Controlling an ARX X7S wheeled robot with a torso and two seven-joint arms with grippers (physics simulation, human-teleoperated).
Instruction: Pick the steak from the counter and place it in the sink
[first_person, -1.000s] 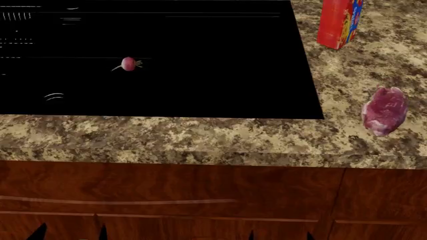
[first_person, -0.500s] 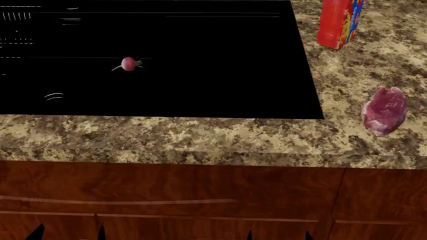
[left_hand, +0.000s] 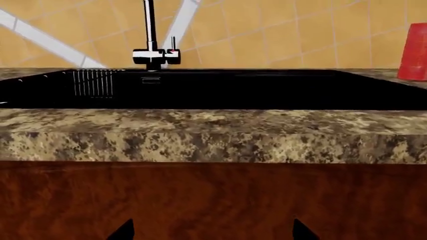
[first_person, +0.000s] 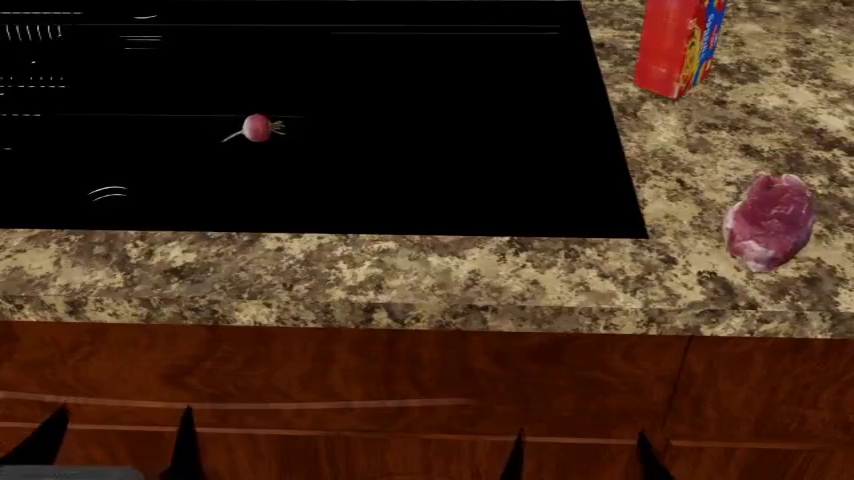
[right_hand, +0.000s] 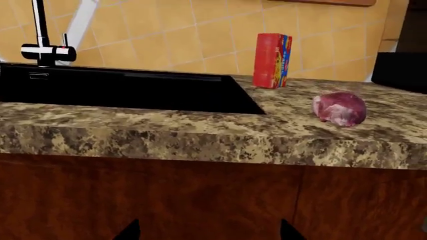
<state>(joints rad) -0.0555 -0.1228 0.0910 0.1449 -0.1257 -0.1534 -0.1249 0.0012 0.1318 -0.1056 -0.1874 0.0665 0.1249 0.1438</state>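
The steak, a pinkish-red slab, lies on the speckled counter to the right of the black sink. Both grippers sit low in front of the cabinet, below the counter edge. My left gripper shows only two dark fingertips, spread wide apart, with nothing between them. The tips of my right gripper stand just as far apart, empty, left of and below the steak.
A small pink radish lies in the sink. A red carton stands on the counter behind the steak. A faucet rises at the sink's back edge. Brown cabinet fronts fill the space below the counter.
All four fingertips have risen higher into the bottom of the head view. The steak, radish and carton have not moved.
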